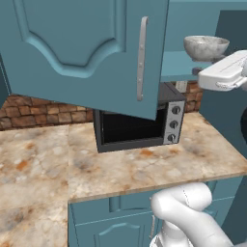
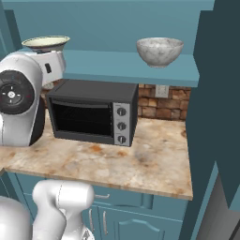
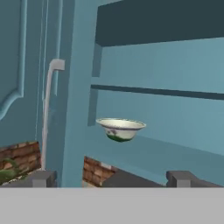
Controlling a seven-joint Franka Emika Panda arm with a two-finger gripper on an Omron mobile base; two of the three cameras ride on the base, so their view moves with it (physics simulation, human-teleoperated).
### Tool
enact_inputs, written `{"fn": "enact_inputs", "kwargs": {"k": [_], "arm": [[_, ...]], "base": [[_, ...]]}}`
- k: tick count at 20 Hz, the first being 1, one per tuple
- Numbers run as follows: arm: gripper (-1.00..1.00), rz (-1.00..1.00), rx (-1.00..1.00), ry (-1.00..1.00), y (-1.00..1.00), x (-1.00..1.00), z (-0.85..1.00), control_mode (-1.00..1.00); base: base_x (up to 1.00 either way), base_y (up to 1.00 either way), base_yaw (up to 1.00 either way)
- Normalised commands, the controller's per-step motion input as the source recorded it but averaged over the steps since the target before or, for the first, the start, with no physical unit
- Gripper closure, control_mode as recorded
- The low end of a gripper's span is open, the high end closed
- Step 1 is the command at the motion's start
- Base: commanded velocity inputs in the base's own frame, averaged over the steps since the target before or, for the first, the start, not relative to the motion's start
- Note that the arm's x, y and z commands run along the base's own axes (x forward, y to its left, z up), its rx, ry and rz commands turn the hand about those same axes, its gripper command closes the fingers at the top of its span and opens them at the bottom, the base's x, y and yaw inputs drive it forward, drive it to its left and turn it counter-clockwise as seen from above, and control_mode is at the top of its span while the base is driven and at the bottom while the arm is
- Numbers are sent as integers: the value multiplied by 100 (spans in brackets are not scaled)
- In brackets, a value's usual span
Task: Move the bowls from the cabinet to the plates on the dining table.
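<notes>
Claw: the claw (image 3: 111,178) is standing wide open and gripping nothing; its two dark tips are rising at the bottom of the hand view, well apart, with the pale yellow-green bowl (image 3: 120,129) sitting between them further off.
Aim: the hand is pointing at that bowl, so the robot is probably lining up a reach for its rim.
Pale yellow-green bowl: it is resting upright on the teal shelf (image 2: 126,68) of the cabinet (image 1: 82,53), towards the left end.
Marbled bowl: the grey-white marbled bowl (image 2: 159,51) is standing upright on the same shelf, well to the right of the first.
Door: the cabinet door is hanging open with its silver bar handle (image 1: 141,58) facing the left camera, which leaves the shelf free to reach.
Below: a black toaster oven (image 2: 93,112) is sitting on the worktop (image 2: 140,164) under the shelf, so a low approach looks cramped.
Hidden: in the right base view the arm's white joint is covering only the bottom of the yellow-green bowl; in the left base view the open door is hiding that end of the shelf.
Unclear: the dark markings on the yellow-green bowl are too small to read.
</notes>
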Motion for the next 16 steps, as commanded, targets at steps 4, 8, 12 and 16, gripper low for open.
{"fn": "enact_inputs", "kwargs": {"k": [4, 8, 12, 16], "arm": [[-100, 12, 6, -2, -20, 16, 0, -100], [-100, 20, 2, -10, -8, 9, 0, -100], [-100, 19, 1, -9, -7, 14, -2, -100], [-100, 13, 0, -3, -4, 24, -4, -100]], "base": [[0, 0, 0], [0, 0, 0], [0, 0, 0], [0, 0, 0]]}}
